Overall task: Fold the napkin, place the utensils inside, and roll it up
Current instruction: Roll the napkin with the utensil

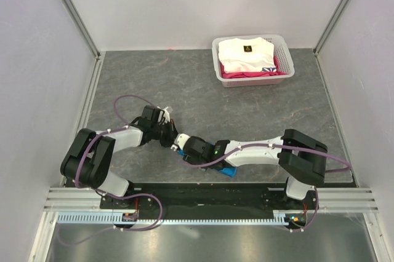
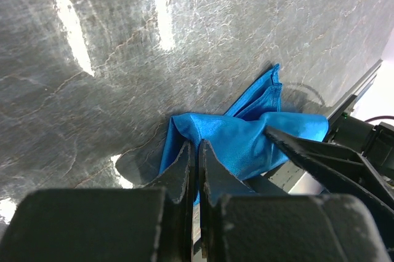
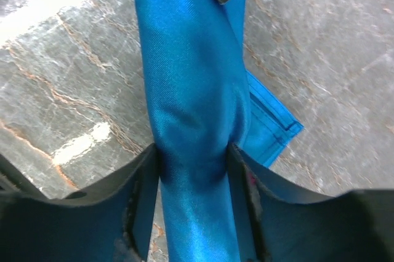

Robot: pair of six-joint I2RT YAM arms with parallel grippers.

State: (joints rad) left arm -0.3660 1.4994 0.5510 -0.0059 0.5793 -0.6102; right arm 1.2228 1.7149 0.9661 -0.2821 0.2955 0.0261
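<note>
Napkin (image 3: pixel 197 120) lies bunched into a long blue roll at the near middle of the surface (image 1: pixel 184 90), under both my arms. My right hand (image 3: pixel 196 154) is closing around the roll's middle, still about half open. My left hand (image 2: pixel 196 151) is almost fully closed, with what looks like a thin edge of the cloth pinched at its tips. I see no utensils and cannot tell whether they sit inside. One loose corner lies flat beside the roll. If either hand slackens or pulls unevenly, I judge the glossy cloth could unroll, and anything inside could slip out an open end.
</note>
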